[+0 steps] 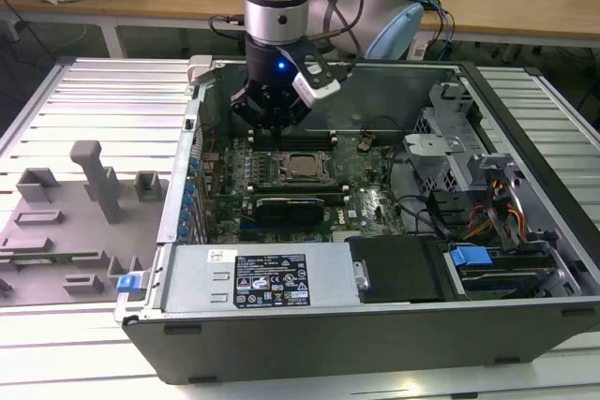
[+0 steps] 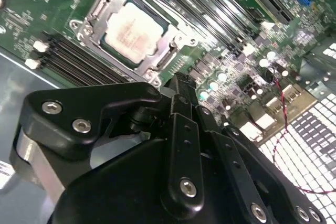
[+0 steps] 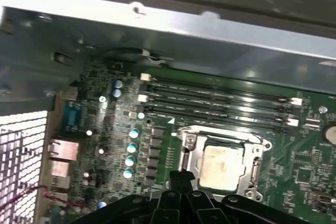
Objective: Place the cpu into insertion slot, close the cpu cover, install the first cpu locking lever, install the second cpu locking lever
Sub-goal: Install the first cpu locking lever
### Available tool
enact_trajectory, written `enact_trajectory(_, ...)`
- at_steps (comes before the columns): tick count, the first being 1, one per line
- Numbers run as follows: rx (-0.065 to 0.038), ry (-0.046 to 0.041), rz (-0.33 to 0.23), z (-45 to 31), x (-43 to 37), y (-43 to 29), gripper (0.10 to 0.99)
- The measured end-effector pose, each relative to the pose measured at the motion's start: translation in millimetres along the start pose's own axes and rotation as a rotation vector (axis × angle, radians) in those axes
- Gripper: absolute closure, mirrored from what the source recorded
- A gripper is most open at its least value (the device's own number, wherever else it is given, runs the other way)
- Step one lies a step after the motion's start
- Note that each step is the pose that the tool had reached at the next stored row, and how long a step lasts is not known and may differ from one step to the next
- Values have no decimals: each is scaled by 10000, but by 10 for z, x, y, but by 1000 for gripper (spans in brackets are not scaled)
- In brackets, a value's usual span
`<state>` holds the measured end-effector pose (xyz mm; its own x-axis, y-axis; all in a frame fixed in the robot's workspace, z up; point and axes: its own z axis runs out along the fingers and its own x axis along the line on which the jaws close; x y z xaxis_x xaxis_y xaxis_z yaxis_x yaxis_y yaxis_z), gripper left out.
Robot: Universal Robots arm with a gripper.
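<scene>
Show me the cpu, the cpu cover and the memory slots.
the cpu (image 2: pixel 131 30): second wrist view, centre of top.
the cpu cover (image 3: pixel 223 137): first wrist view, frame bar.
the memory slots (image 3: pixel 220 99): first wrist view, mid-length.

the cpu (image 2: pixel 134 32), a small square chip with a pale silver top, lies flat and seated in the insertion slot (image 2: pixel 116 55) on the green circuit board (image 2: pixel 31 3), with the cpu cover (image 2: pixel 98 10), a thin metal frame, lowered flat around it, its window framing the chip.
</scene>
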<state>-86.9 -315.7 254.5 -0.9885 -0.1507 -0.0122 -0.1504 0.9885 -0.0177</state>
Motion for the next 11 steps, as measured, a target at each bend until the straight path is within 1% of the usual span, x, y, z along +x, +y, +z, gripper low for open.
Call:
enact_trajectory(2,-2,-2,-1,-1,73,11,980)
enact_trajectory(4,-16,-6,0,-2,101,15,980)
enact_trajectory(6,-27,-12,0,-10,112,17,980)
enact_trajectory(8,-26,-28,-1,-36,112,16,980)
enact_trajectory(11,-21,-66,0,-94,111,16,980)
